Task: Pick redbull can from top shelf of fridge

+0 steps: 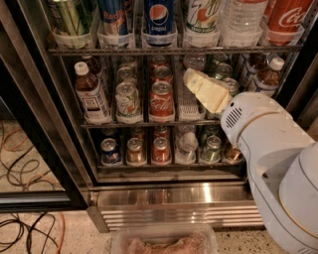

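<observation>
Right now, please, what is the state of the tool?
Tool: cannot be told; it is in front of the middle shelf, away from the Red Bull can.

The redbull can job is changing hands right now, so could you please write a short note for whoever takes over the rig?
Claw: in front of the middle rack, right of centre, below the top shelf and well apart from the can.
Redbull can: upright in the second lane from the left on the top shelf, between a green-striped can and a Pepsi can.
Done: the arm is at the fridge; the can is not yet touched.
Left: probably move the claw up and left to the can, grasp it and draw it out.
</observation>
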Controlling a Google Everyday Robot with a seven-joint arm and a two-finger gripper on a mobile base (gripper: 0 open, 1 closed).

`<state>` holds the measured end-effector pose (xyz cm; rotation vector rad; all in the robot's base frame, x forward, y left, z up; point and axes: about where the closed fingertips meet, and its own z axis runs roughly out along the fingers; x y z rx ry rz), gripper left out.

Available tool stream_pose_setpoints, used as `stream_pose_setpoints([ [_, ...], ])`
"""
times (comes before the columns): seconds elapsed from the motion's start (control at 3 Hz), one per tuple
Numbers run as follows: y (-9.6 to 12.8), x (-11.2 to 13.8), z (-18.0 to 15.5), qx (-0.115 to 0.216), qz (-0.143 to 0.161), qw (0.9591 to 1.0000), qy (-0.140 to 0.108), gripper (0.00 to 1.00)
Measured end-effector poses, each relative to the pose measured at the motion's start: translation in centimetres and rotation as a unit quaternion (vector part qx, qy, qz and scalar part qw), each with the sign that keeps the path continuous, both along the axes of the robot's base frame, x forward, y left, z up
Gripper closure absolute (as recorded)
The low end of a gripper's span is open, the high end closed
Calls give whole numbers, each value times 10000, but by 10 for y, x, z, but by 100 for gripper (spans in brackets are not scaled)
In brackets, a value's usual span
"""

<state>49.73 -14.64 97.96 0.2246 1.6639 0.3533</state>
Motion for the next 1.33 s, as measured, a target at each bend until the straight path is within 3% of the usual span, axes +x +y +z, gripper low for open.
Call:
stream_pose_setpoints([
  [0.33,0,0,0,3,4,10000,0,0],
  [0.67,8,-4,-3,-673,-101,9977,-50,0],
  [1.0,81,-6,-31,-1029,331,9940,-165,0],
  [1.33,126,-9,-28,-908,620,9930,-439,0],
])
